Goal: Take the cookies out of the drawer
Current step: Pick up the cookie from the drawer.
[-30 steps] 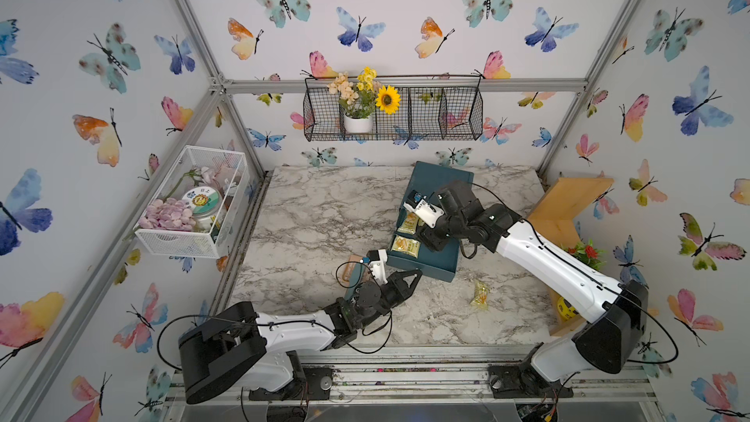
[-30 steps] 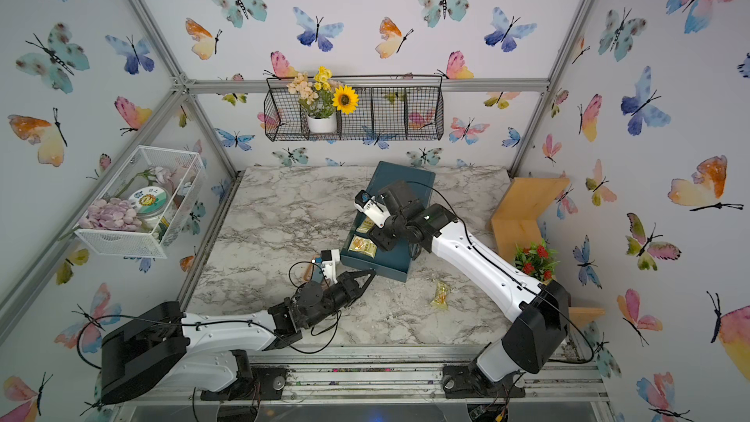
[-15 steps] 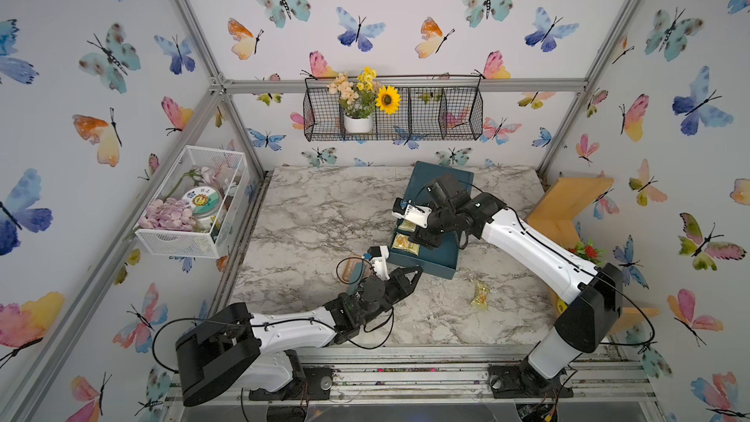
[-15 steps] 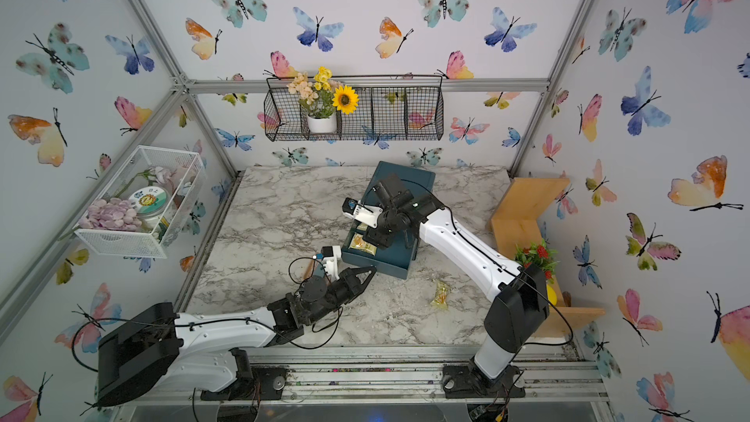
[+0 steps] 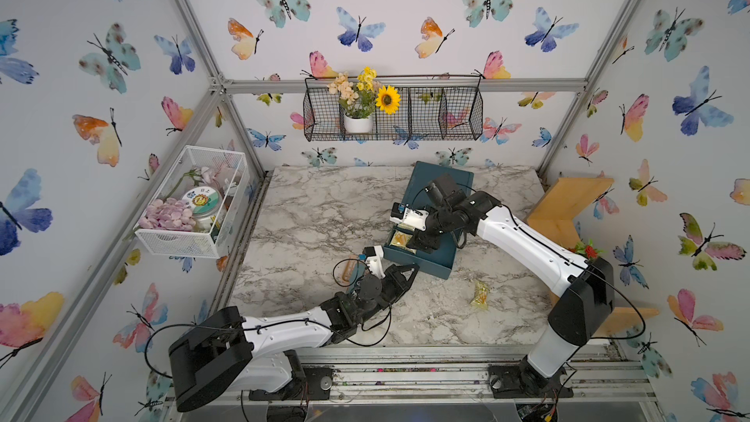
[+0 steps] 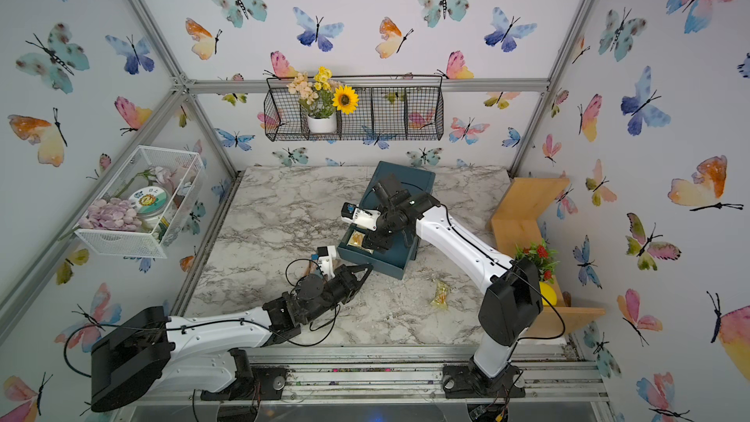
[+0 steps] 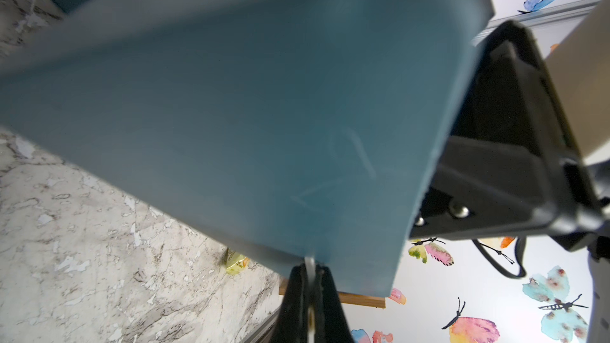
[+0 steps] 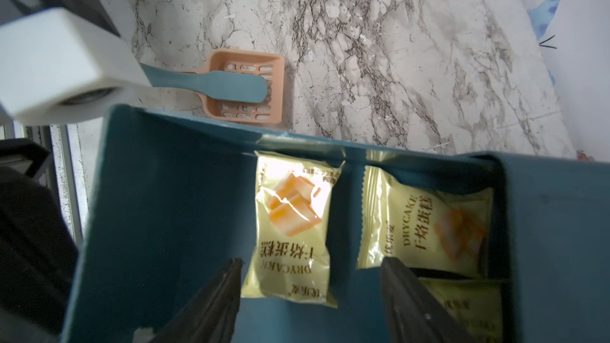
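The teal drawer stands pulled out of its teal box. Pale yellow cookies lie in its compartments. My right gripper hangs open over the drawer. Its fingers stand on either side of one cookie packet, with two more packets beside it. My left gripper is shut at the drawer's front. Another cookie packet lies loose on the marble table.
A peach slotted scoop with a teal handle over it lies on the table just left of the drawer, by my left wrist. A wooden shelf with a red-flowered plant stands at the right edge. Wire baskets hang on the walls.
My right gripper has shifted a little to the left over the drawer and its jaws have spread wider. The left gripper has stayed shut at the drawer's front.
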Available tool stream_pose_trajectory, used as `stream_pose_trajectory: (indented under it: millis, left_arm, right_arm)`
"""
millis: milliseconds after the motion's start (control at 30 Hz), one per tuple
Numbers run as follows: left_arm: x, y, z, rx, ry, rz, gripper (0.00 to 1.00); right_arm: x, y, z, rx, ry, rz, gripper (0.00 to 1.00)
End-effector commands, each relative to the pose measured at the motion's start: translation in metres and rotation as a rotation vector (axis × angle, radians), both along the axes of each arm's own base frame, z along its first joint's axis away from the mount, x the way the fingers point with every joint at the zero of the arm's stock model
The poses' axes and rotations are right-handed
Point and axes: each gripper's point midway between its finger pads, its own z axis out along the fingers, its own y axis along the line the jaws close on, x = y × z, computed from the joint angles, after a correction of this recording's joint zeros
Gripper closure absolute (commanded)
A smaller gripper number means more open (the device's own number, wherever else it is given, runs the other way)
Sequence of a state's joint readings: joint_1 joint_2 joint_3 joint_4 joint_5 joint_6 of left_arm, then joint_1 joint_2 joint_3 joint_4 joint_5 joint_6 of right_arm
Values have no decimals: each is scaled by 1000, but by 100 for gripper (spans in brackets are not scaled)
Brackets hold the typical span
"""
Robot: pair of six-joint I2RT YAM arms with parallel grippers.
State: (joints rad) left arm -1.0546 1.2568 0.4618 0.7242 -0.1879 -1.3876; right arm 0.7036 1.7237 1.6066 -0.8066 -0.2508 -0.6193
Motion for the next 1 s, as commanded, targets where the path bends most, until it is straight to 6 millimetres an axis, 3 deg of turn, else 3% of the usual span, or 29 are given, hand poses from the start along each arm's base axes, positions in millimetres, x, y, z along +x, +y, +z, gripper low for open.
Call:
stream_pose_trajectory:
  millis: [0,600,967]
  left_arm:
    - [8,5,2,-28,20,48,100]
    - [8,6,0,-31,31,47,100]
    - [13,7,8,-6,18,63,100]
  right_arm:
    - [2,9,-2,23,24,24,29]
    - [21,11,-40,-53,25,-10,33]
    - [16,8,-27,-24,0,-6,50]
